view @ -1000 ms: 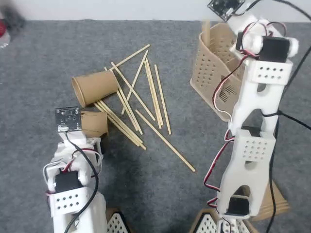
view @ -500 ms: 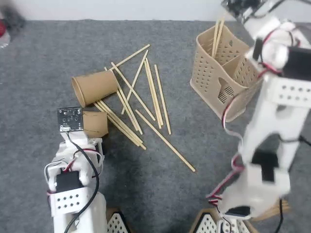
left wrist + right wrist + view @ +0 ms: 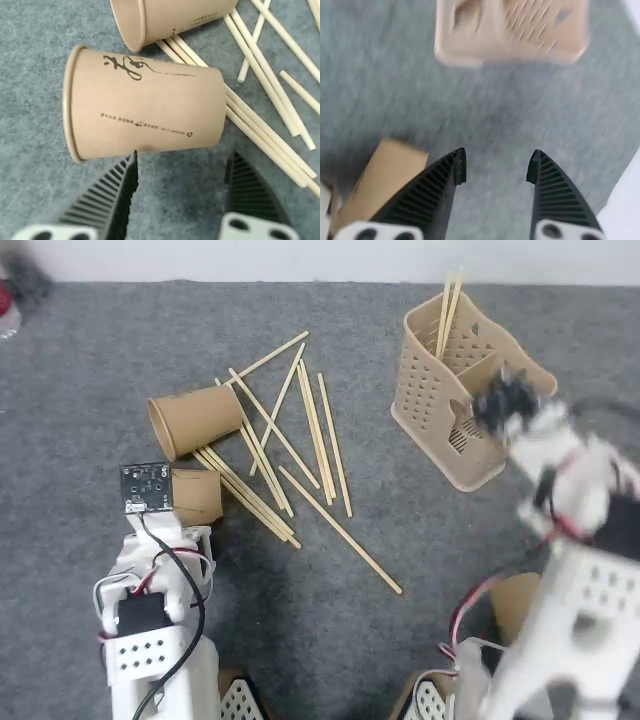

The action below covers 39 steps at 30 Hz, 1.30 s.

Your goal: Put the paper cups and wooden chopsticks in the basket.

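Two brown paper cups lie on their sides on the grey mat: one (image 3: 195,420) farther out, one (image 3: 196,495) right in front of my left arm (image 3: 150,620). My left gripper (image 3: 183,165) is open, its tips just short of the nearer cup (image 3: 145,117). Several wooden chopsticks (image 3: 300,455) lie scattered mid-table, some running under the cups (image 3: 260,125). The beige perforated basket (image 3: 430,390) stands at the far right with two chopsticks (image 3: 447,310) upright in it. My right gripper (image 3: 497,160) is open and empty over the mat, short of the basket (image 3: 510,30).
The right arm (image 3: 570,500) stands tall just near-side of the basket. A tan flat piece (image 3: 385,175) lies on the mat near that arm's base (image 3: 515,605). The mat's far edge meets a white wall. Open carpet lies at the near middle.
The right arm has pulled back from above the basket toward the near right, leaving two chopsticks standing in the basket. The left arm has stayed by the nearer cup.
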### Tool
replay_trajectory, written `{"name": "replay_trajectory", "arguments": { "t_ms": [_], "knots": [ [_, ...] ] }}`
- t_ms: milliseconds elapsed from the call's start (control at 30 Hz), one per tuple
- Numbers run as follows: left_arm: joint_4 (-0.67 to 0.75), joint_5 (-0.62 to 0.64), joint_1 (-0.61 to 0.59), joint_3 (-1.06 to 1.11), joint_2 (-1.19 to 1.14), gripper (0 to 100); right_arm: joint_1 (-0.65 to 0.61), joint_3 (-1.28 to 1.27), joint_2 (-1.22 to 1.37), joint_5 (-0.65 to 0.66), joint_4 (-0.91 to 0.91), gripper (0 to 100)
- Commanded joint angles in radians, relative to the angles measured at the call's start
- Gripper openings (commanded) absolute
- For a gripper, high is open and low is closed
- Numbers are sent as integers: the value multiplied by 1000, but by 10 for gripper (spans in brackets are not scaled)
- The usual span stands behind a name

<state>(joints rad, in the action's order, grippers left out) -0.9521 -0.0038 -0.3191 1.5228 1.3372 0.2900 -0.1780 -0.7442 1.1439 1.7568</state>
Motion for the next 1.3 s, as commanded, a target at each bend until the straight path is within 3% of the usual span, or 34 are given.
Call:
{"name": "replay_trajectory", "arguments": {
  "t_ms": [0, 100, 333, 500, 733, 1133, 1267],
  "knots": [
    [21, 8, 3, -5, 8, 275, 142, -258, -283, 137, 39, 199],
    [21, 8, 3, -5, 8, 275, 315, -466, -455, 284, 41, 199],
    [21, 8, 3, -5, 8, 275, 878, -836, -717, 855, 30, 199],
    [23, 8, 5, -5, 8, 275, 1053, -884, -740, 941, -36, 199],
    [23, 8, 3, -5, 8, 275, 1058, -976, -739, 961, -108, 199],
    [23, 8, 3, -5, 8, 275, 777, -1059, -544, 841, -225, 199],
    [23, 8, 3, -5, 8, 275, 668, -1054, -501, 736, -289, 199]
  ]
}}
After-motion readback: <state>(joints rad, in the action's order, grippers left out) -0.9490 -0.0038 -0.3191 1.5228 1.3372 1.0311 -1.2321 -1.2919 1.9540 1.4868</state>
